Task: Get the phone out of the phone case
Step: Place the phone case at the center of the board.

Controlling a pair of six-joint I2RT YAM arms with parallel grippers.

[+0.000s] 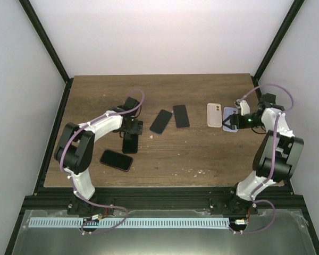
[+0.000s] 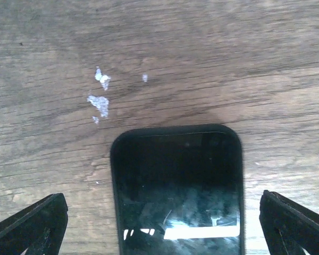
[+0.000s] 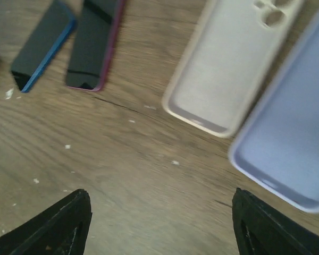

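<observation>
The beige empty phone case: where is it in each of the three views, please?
Top external: the beige case lies flat on the table, right of centre.
Left wrist: not in it; only a black phone shows.
Right wrist: upper middle, open side up.
Shared landmark: the lilac case, close on its right in both views.
</observation>
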